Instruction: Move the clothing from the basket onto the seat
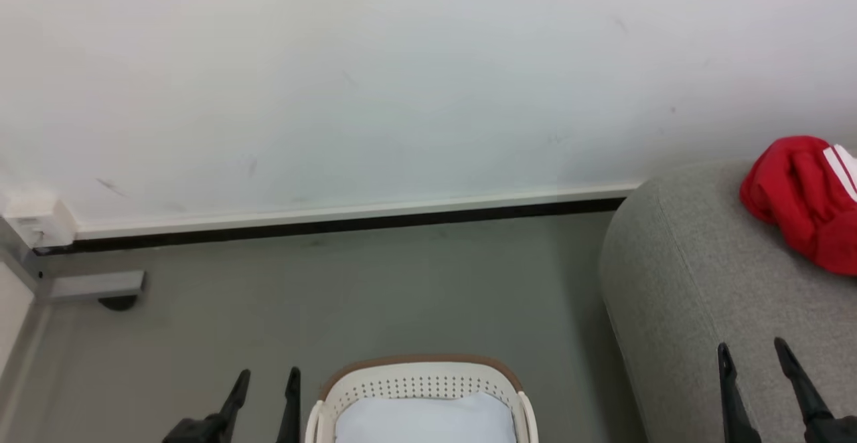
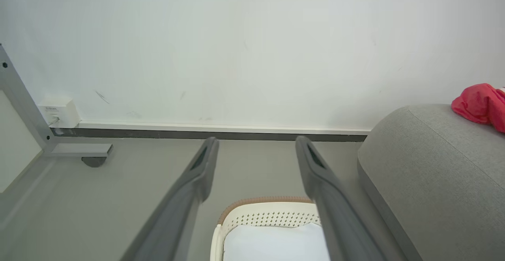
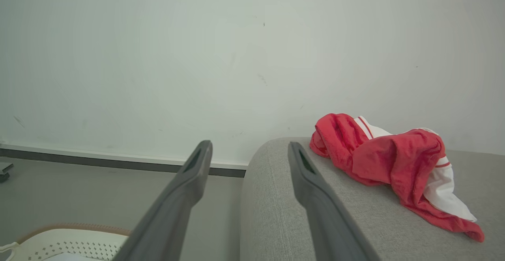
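Red clothing (image 1: 803, 199) with white panels lies bunched on the light grey seat (image 1: 703, 282) at the right; the same clothing (image 3: 394, 166) lies on the seat (image 3: 276, 213) in the right wrist view, and the clothing (image 2: 479, 105) shows on the seat (image 2: 434, 166) in the left wrist view. The cream basket (image 1: 418, 386) with a brown rim stands on the floor at the bottom middle, a pale flat sheet inside it. My left gripper (image 1: 268, 379) is open, left of the basket. My right gripper (image 1: 753, 352) is open over the seat's near edge. Empty fingers frame the basket (image 2: 268, 215) from my left gripper (image 2: 256, 144). My right gripper (image 3: 248, 148) is empty too.
A white wall with a dark baseboard (image 1: 335, 225) runs across the back. A grey metal frame foot (image 1: 100, 286) and a small white box (image 1: 37, 219) sit at the far left. Grey floor (image 1: 368, 296) lies between the basket and the wall.
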Controlling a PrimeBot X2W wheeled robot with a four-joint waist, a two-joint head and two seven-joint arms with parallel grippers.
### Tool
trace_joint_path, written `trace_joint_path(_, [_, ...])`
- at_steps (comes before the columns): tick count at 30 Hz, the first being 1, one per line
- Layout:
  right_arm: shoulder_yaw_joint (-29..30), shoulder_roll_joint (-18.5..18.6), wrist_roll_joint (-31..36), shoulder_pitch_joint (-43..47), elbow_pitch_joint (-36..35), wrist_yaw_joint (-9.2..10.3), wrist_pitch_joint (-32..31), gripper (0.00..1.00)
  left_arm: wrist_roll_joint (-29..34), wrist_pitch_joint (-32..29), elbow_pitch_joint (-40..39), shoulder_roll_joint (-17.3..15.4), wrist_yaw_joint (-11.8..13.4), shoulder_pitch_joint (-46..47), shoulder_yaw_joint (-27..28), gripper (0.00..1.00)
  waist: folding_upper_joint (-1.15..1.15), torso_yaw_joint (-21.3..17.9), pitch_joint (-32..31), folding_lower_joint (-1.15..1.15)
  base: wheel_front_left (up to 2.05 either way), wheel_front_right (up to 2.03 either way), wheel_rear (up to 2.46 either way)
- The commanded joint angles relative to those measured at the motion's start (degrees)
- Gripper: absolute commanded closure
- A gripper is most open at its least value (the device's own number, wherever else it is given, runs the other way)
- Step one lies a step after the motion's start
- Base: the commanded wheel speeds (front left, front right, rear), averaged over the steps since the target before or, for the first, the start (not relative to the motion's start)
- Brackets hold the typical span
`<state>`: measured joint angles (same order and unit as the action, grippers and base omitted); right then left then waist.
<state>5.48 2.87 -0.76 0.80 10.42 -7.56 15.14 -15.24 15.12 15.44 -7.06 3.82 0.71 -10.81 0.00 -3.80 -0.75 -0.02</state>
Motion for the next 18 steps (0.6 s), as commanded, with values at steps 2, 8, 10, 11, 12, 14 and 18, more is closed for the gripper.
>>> trace_joint_path(2, [-0.8,0.0,-0.8,1.3,0.5,0.15,0.0,0.0,1.0,0.0,-0.8,0.3,-0.7,-1.4,1.3,0.0,0.0,0.9,-1.5,0.02,0.0,0.0,0.0])
trace_joint_path(8, [-2.0,0.1,-1.9,2.3,1.4,0.15,0.0,0.0,3.4,0.0,-2.6,1.8,-2.6,-4.7,4.7,0.0,0.0,1.0,-2.8,0.02,0.0,0.0,0.0])
trace_joint_path(10, [-1.9,0.1,-2.4,2.2,1.3,0.15,0.0,0.0,4.1,0.0,-3.0,2.2,-3.1,-5.4,5.7,0.0,0.0,1.0,-2.9,0.02,0.0,0.0,0.0])
trace_joint_path(11, [-1.8,0.1,-2.4,2.1,1.3,0.15,0.0,0.0,4.4,0.0,-3.2,2.4,-3.3,-5.6,6.1,0.0,0.0,1.0,-2.8,0.02,0.0,0.0,0.0])
trace_joint_path(12, [-1.7,0.1,-2.6,2.0,1.3,0.15,0.0,0.0,4.7,0.0,-3.3,2.6,-3.5,-5.8,6.3,0.0,0.0,1.1,-2.8,0.02,0.0,0.0,0.0])
trace_joint_path(14, [-1.6,0.1,-2.8,1.7,1.3,0.15,0.0,0.0,5.4,0.0,-3.3,2.9,-4.0,-5.8,6.8,0.0,0.0,1.1,-2.7,0.02,0.0,0.0,0.0])
trace_joint_path(18, [-1.4,0.1,-2.7,1.1,1.8,0.15,0.0,0.0,6.4,0.0,-3.4,3.3,-4.6,-5.7,7.7,0.0,0.0,1.2,-2.5,0.02,0.0,0.0,0.0])
